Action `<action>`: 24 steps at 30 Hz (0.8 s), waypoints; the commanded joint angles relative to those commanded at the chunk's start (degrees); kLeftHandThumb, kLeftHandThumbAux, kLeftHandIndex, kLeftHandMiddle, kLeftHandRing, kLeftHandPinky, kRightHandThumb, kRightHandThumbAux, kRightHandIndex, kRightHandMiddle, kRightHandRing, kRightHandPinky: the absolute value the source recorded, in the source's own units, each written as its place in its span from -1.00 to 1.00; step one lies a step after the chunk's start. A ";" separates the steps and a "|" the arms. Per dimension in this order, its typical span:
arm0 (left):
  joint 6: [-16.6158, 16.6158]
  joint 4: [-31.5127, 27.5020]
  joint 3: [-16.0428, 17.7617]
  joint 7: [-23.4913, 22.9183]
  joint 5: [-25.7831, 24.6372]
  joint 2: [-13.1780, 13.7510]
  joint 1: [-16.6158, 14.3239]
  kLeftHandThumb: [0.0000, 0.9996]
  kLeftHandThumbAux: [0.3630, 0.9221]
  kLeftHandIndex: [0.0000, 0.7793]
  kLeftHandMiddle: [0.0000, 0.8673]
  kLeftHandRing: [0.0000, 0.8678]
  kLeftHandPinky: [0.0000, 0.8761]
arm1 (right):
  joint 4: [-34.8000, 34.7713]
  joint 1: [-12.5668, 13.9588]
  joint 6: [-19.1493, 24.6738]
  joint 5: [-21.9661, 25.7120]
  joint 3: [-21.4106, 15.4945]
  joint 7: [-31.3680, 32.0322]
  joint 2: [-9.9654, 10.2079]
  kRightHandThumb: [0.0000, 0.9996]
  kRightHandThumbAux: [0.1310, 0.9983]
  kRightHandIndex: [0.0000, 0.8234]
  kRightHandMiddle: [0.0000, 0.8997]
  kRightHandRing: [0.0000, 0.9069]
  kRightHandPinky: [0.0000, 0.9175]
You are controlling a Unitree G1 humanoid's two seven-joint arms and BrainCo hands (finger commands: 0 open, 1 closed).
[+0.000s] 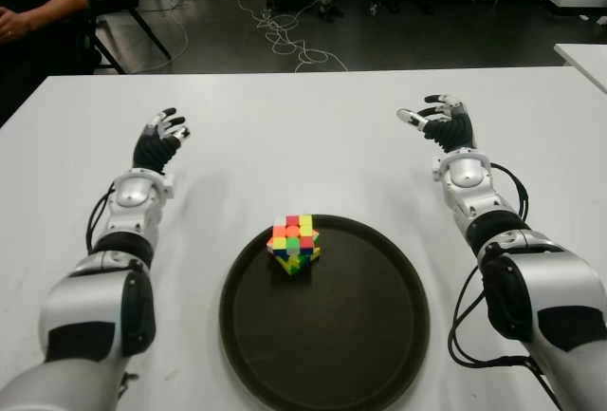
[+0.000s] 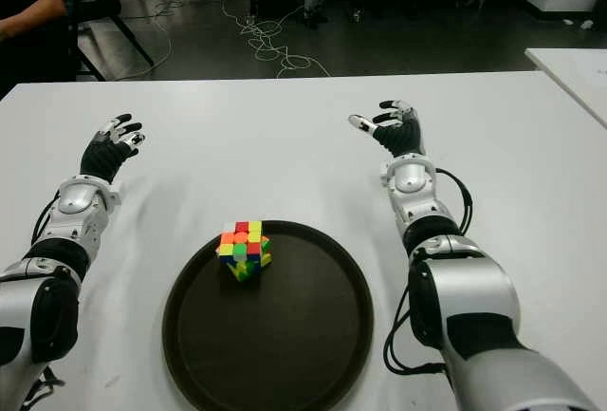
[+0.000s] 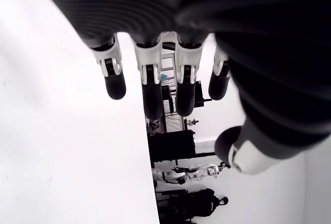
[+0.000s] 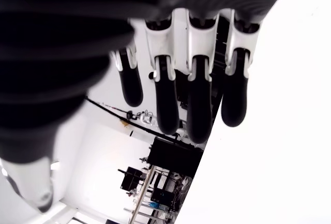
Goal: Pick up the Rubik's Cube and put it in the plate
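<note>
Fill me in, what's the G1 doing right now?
Nothing is being held. The Rubik's Cube already sits in the dark plate, near its far-left rim. The left hand and right hand are both open, spread out over the white table on either side beyond the plate.

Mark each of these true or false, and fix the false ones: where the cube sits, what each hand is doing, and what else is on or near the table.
1. The Rubik's Cube sits inside the plate, near its far left rim. True.
2. The right hand grips the cube. False: it is open and holds nothing, out over the white table beyond the plate's right side.
3. The left hand is open and holds nothing. True.
4. The plate is white. False: it is dark and round.
5. A person shows at the table's far left corner. True.
</note>
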 joint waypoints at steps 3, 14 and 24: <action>0.10 0.01 0.07 -0.17 -0.13 0.01 -0.02 -0.72 0.07 -0.69 -0.58 -0.65 -0.73 | -0.01 0.05 -0.28 0.06 -0.10 0.00 -0.04 -1.00 0.16 -0.31 -0.13 0.00 0.05; -0.40 -0.09 0.37 -0.22 -0.49 -0.19 0.17 -0.71 0.10 -0.68 -0.58 -0.66 -0.78 | -0.09 0.14 -0.68 -0.22 0.18 -0.83 -0.04 -1.00 0.15 -0.29 -0.10 0.03 0.08; -0.56 -0.25 1.35 -0.30 -1.43 -0.71 0.38 -0.67 0.05 -0.71 -0.58 -0.66 -0.80 | -0.43 0.41 -1.62 1.21 -0.97 -0.68 -0.20 -1.00 0.23 -0.22 -0.06 0.08 0.17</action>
